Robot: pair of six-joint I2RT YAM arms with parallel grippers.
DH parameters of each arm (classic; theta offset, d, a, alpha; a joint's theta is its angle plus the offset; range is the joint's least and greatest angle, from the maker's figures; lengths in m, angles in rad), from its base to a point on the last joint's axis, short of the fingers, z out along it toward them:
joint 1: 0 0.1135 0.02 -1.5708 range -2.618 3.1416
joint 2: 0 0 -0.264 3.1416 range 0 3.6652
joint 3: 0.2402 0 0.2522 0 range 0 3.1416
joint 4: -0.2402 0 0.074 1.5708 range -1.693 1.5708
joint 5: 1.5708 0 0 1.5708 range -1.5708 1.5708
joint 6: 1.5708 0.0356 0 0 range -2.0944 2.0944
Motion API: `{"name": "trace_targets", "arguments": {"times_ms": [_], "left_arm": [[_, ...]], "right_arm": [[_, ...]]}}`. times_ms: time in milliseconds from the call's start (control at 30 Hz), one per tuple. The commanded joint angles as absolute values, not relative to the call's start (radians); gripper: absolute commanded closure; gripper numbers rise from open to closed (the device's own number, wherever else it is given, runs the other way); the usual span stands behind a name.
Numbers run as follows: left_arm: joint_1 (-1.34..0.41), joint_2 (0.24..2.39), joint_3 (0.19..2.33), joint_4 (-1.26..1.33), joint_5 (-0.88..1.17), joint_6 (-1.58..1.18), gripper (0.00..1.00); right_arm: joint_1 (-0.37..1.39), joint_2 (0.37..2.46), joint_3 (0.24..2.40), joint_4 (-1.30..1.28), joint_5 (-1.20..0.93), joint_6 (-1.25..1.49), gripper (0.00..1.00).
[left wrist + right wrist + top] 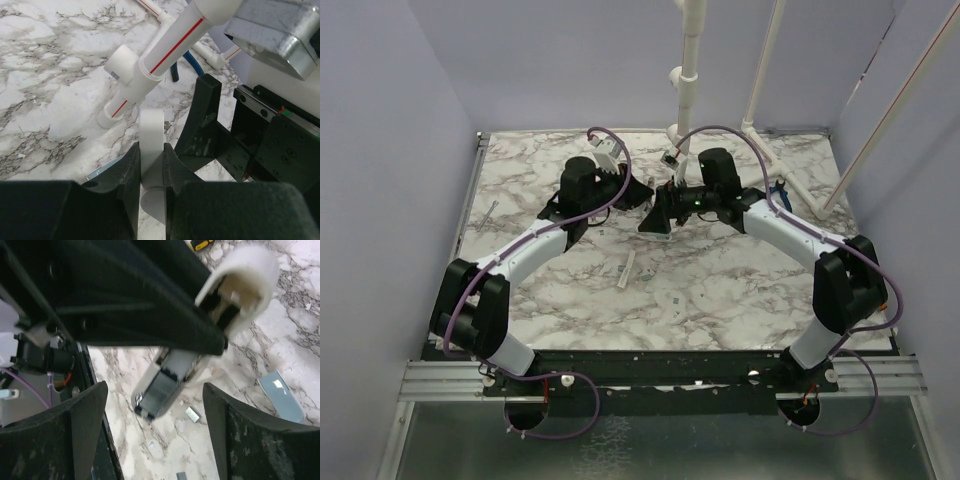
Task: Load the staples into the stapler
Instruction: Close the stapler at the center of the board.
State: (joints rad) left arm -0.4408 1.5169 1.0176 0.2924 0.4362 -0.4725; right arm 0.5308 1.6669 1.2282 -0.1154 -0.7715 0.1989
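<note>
Above the far middle of the marble surface (720,300), we see the left gripper (152,157) pinching the stapler (151,135). Its two black fingers (131,165) are pressed against the sides of the white body, and the stapler is clear of the marble.

From the right wrist we see that the stapler (240,285) is hinged open. Its rounded white top sticks out past a black left finger, and its grey tray hangs below, tilted down toward the marble.

The right gripper (154,390) has its jaws spread wide, one finger (75,425) on either side of the hanging tray. We see a gap on each side and no contact. From above, the two grippers meet nose to nose, the left one (638,192) just beside the right one (658,222).

On the marble beneath the tray lie a small silvery piece (192,414) and, a little apart, a flat blue-grey slip (280,395). We cannot tell what either one is.

A small white oblong (628,270) lies near the middle of the surface, and a thin grey strip (488,212) lies near the left edge. Pliers (781,190) with blue handles lie toward the far right, beside the right arm. White pipes (688,60) rise from the far edge.
</note>
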Motion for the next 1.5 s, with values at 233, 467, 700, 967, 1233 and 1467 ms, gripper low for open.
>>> {"name": "trace_targets", "arguments": {"times_ms": [233,467,700,967,1233,1467], "left_arm": [[-0.465,1.517,1.017,0.324,0.394,-0.503,1.00],[-0.465,1.517,1.019,0.314,0.379,-0.477,1.00],[-0.465,1.514,1.014,0.306,0.373,-0.394,1.00],[-0.464,1.492,1.008,0.332,0.504,-0.242,0.65],[-0.404,1.455,0.974,0.382,0.733,-0.155,0.25],[-0.388,1.444,0.925,0.365,1.086,0.047,0.01]], "right_arm": [[0.545,1.712,1.296,-0.149,-0.691,0.194,0.37],[0.545,1.718,1.293,-0.156,-0.713,0.161,0.58],[0.545,1.731,1.315,-0.188,-0.698,0.125,0.99],[0.546,1.686,1.284,-0.230,-0.635,-0.059,0.99],[0.547,1.547,1.121,-0.219,-0.672,-0.354,0.99],[0.546,1.484,1.081,-0.304,-0.799,-0.578,0.99]]}}
